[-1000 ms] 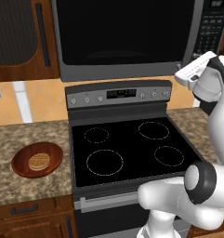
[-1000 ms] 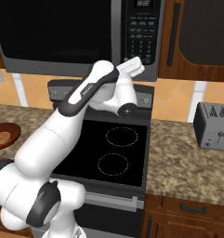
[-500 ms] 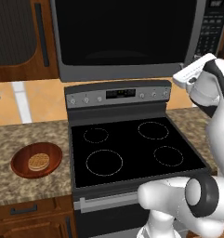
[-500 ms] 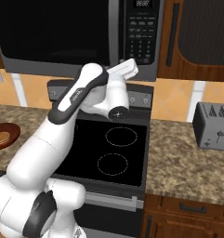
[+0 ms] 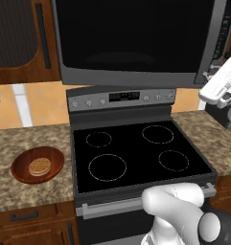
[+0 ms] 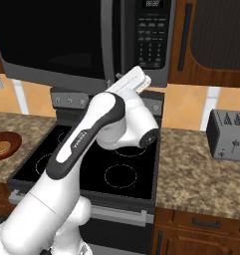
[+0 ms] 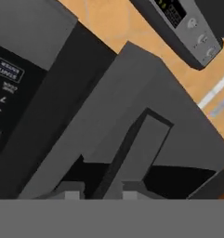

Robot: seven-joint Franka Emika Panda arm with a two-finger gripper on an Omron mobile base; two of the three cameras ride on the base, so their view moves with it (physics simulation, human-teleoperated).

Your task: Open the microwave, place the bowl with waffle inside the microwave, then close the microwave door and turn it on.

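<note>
Left base view: the microwave door [image 5: 136,38] looks slightly open, so I think my job has begun. The bowl [image 5: 38,165] sits on the left counter with the waffle [image 5: 39,167] in it, well apart from me. My gripper [image 5: 206,75] is up by the door's right edge.

Right base view: my gripper [image 6: 111,82] is near the bar handle [image 6: 116,37], left of the keypad. There is open room above the stove [image 6: 91,164] for the door to swing.

Hand view: my fingertips [image 7: 70,189] are a little apart, holding the handle [image 7: 132,158] between them
</note>
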